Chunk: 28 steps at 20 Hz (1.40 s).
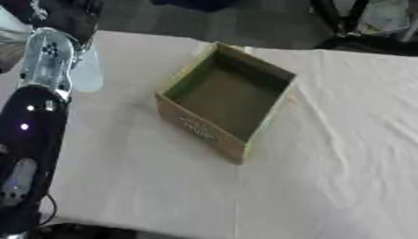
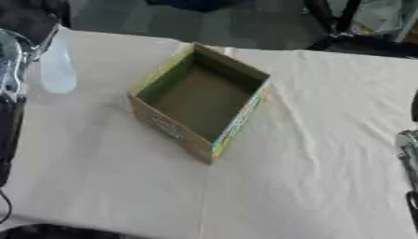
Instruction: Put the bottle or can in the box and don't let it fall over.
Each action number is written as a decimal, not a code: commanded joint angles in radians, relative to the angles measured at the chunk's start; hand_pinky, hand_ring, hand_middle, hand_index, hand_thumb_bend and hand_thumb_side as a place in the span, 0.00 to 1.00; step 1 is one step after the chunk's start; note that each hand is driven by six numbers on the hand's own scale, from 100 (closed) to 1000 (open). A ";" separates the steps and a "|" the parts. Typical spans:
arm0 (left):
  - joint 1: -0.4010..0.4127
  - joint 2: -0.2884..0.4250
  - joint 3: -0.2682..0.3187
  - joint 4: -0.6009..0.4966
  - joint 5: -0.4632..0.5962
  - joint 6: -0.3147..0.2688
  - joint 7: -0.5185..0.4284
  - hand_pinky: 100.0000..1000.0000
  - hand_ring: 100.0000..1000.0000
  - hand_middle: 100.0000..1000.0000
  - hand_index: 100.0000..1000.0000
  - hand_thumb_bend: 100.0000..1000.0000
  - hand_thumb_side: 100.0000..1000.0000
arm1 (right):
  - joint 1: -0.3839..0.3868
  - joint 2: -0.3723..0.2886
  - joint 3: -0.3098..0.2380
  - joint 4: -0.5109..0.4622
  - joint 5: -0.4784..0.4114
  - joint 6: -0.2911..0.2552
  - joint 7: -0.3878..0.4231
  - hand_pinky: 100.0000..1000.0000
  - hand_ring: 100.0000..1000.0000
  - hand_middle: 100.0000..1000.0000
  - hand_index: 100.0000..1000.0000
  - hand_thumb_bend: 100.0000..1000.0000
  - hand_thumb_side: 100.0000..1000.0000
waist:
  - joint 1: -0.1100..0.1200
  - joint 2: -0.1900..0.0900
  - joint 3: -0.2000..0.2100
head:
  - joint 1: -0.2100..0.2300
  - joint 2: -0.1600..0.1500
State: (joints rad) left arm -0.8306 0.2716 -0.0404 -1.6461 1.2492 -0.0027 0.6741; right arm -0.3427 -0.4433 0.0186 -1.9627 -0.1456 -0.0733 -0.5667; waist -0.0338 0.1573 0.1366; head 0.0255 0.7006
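Note:
A clear, pale bottle [image 2: 57,65] is held up over the table's far left, left of the box. The open cardboard box [image 1: 198,127], green inside, sits askew at the table's middle with nothing in it. My left arm rises along the left edge, and its dark left hand [image 1: 65,16] sits at the top left corner, right over the bottle's top. It holds the bottle. A thin black and silver strip of my right hand or arm [image 2: 411,151] shows only at the right edge of the right eye view.
A cream cloth covers the table [image 1: 326,154], with wrinkles to the right of the box. The far table edge runs just behind the box and bottle. Dark chair or stand legs [image 2: 335,23] lie beyond it at the upper right.

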 commanded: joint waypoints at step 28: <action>-0.163 -0.227 -0.200 0.205 -0.041 0.201 -0.157 0.00 0.00 0.00 0.96 0.70 1.00 | -0.071 0.032 0.006 -0.030 -0.038 -0.001 0.017 1.00 0.96 0.97 0.86 0.06 0.51 | -0.042 -0.001 -0.073 | 0.075 -0.022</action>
State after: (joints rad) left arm -0.9680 0.0497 -0.2372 -1.4447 1.2201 0.1925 0.5306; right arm -0.3976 -0.3995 0.0264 -1.9670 -0.1806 -0.0736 -0.5530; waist -0.0770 0.1679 0.0666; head 0.0969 0.6907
